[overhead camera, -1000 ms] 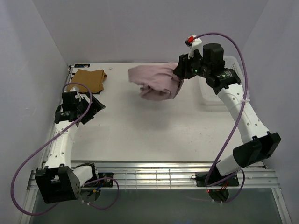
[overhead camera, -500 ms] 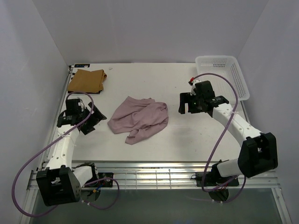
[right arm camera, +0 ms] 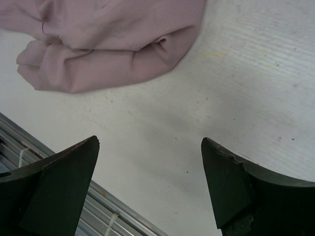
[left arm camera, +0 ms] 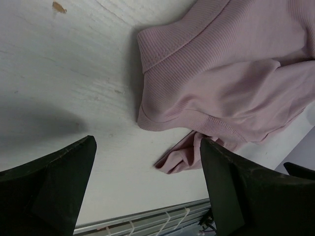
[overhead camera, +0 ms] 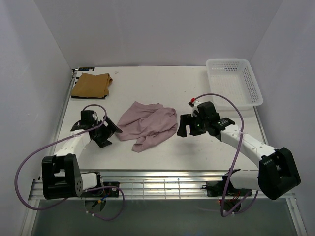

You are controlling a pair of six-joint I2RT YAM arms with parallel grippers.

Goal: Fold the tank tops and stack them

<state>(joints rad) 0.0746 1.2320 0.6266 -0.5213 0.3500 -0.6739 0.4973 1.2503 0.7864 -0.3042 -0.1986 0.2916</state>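
Observation:
A pale pink tank top (overhead camera: pixel 146 124) lies crumpled in the middle of the table; its ribbed cloth fills the upper right of the left wrist view (left arm camera: pixel 231 73) and the upper left of the right wrist view (right arm camera: pixel 113 44). A folded tan-brown tank top (overhead camera: pixel 91 84) rests at the far left corner. My left gripper (overhead camera: pixel 109 133) stands open just left of the pink top, its jaws (left arm camera: pixel 147 145) wide with a hem fold lying between them, untouched. Open and empty, my right gripper (overhead camera: pixel 184 126) sits just right of the pink top over bare table (right arm camera: pixel 150 142).
A white mesh basket (overhead camera: pixel 235 81) stands at the far right corner. A metal rail (overhead camera: pixel 162 184) runs along the near table edge, close to both grippers in the wrist views. White walls close in the table on three sides.
The right gripper carried the pink top from the far side, let it fall in the middle of the table, opened and drew down beside it. The left arm reached toward the top's left edge.

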